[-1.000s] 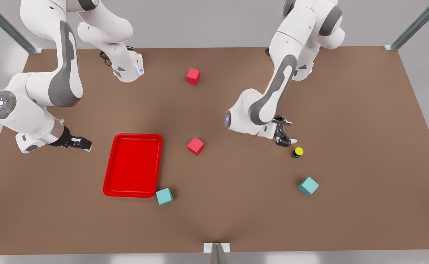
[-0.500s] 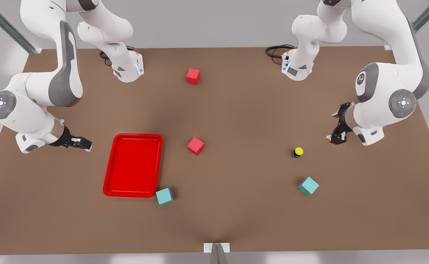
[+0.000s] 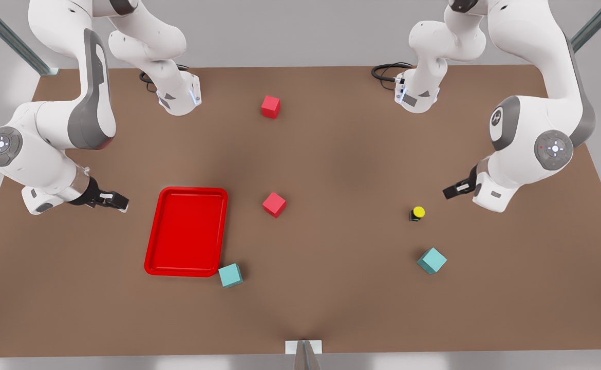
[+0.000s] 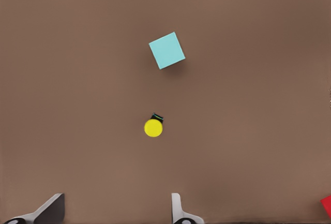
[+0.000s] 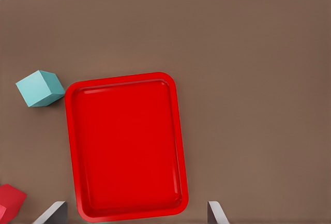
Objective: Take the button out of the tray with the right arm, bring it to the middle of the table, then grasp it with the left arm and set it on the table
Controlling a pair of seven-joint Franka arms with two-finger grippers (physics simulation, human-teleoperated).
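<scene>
The button (image 3: 417, 213), yellow-capped on a dark base, stands on the brown table (image 3: 331, 154) toward the front view's right, far from the tray. In the left wrist view the button (image 4: 153, 127) lies ahead of my left gripper (image 4: 116, 213), which is open and empty. That left gripper (image 3: 452, 190) hovers just to the right of the button in the front view. The red tray (image 3: 186, 231) is empty. My right gripper (image 3: 115, 201) waits open to the tray's left, looking down on the tray (image 5: 126, 146).
A teal cube (image 3: 432, 260) sits just in front of the button, and another teal cube (image 3: 230, 275) touches the tray's near corner. One red cube (image 3: 274, 204) lies mid-table, a second red cube (image 3: 270, 107) farther back. Both arm bases stand at the far edge.
The left arm swung away from above the button to the front view's right, then its gripper turned and dropped a little. The button stayed put; the right arm did not move.
</scene>
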